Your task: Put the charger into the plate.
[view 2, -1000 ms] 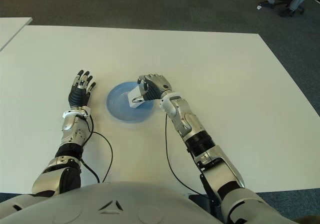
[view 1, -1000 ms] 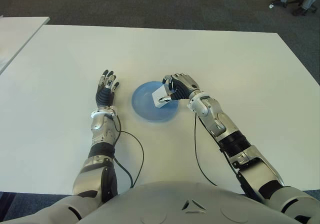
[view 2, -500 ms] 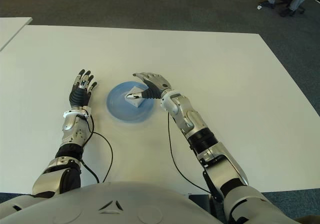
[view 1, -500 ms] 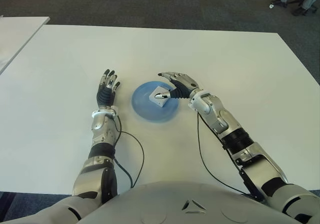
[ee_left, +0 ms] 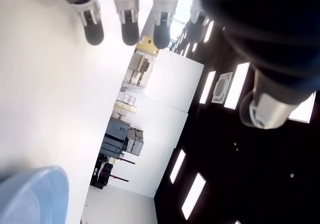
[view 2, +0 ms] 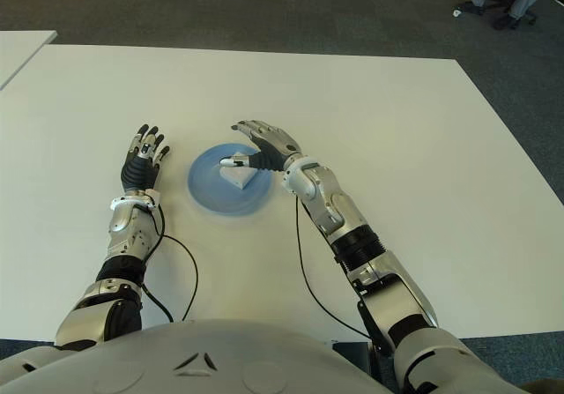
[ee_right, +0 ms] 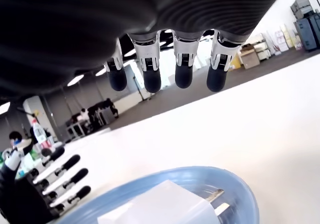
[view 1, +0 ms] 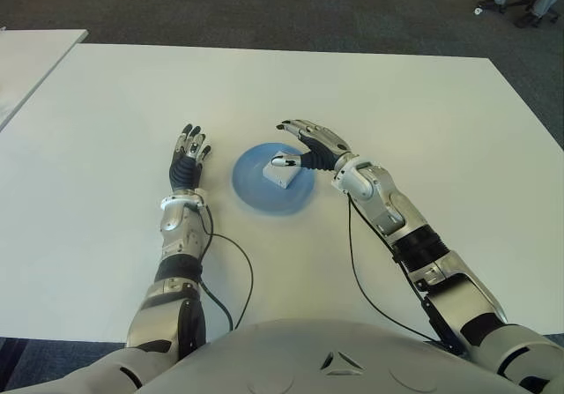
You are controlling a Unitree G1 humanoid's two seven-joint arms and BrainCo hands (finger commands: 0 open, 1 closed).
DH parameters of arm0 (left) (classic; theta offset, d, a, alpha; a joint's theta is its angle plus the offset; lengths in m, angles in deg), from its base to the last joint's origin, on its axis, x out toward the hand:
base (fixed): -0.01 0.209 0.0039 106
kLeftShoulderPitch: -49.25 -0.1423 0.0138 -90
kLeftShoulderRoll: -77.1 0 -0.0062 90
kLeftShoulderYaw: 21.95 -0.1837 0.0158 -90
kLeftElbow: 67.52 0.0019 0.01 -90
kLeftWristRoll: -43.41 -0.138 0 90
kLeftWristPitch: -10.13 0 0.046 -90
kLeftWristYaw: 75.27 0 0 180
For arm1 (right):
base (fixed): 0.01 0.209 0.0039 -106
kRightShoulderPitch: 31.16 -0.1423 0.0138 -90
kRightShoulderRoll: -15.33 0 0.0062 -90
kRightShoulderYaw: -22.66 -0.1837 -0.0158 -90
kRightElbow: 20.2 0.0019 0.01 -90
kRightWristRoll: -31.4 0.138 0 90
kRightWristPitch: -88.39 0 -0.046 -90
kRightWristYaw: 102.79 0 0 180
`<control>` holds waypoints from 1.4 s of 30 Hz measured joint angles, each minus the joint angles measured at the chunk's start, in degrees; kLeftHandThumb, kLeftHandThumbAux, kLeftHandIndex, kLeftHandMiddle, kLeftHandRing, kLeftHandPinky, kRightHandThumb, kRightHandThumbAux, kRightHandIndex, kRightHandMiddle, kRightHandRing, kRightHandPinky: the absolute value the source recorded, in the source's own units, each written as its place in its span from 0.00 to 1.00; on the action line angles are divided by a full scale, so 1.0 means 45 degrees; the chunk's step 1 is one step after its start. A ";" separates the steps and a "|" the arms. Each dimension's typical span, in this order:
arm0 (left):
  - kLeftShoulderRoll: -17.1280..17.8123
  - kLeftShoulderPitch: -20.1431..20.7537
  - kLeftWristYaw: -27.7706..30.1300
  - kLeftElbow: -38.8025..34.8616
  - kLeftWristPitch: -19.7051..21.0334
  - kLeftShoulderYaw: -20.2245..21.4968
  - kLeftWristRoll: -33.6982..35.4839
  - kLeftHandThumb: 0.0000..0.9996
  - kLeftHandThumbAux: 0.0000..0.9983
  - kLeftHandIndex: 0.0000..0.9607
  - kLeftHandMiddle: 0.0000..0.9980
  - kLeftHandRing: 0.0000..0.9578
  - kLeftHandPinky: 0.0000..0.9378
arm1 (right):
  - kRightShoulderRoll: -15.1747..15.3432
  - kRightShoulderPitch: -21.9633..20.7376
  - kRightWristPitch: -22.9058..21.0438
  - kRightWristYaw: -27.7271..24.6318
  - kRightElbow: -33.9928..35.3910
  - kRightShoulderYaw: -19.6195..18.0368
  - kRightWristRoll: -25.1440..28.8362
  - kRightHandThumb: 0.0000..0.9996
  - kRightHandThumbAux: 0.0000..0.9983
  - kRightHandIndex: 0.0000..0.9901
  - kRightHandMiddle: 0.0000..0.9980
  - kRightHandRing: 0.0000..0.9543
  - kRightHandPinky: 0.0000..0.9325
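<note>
Near the middle of the big white table (view 1: 423, 103), the small white square charger (view 1: 282, 170) is lying inside the round blue plate (view 1: 251, 185). The right hand (view 1: 310, 142) is hovering over it, fingers spread, holding nothing. The left hand (view 1: 186, 159) is showing left of the plate, fingers straight and loose.

We see a broad white worktop (view 1: 423, 112) standing on dark grey carpet (view 1: 264, 6); a second white table (view 1: 31, 55) sits just beside it on the left; an office chair base (view 1: 520, 11) shows at the far right corner; ceiling light panels (ee_left: 232, 86) glow overhead.
</note>
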 measured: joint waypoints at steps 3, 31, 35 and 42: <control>0.0013 -0.0038 0.0003 -0.0084 0.0001 -0.0012 0.0000 0.00 0.49 0.05 0.09 0.07 0.08 | -0.0114 0.0047 0.0008 0.0034 0.0002 -0.0114 0.0293 0.36 0.10 0.00 0.00 0.00 0.00; 0.0905 -0.0504 -0.1451 -0.0195 -0.0772 -0.1066 -0.2459 0.00 0.56 0.04 0.09 0.05 0.01 | -0.3582 0.1359 0.3089 0.2266 -0.3759 -0.5207 0.7199 0.04 0.71 0.00 0.00 0.00 0.00; 0.1009 -0.0640 -0.1761 -0.0194 -0.0862 -0.1261 -0.2775 0.00 0.57 0.02 0.08 0.05 0.00 | -0.3876 0.1389 0.4440 0.2124 -0.5291 -0.5899 0.8125 0.01 0.75 0.00 0.01 0.00 0.00; 0.1142 -0.0670 -0.1809 -0.0201 -0.0969 -0.1489 -0.2879 0.00 0.57 0.01 0.06 0.02 0.00 | -0.4292 0.1337 0.5565 0.1813 -0.6082 -0.6170 0.8710 0.00 0.74 0.02 0.04 0.00 0.01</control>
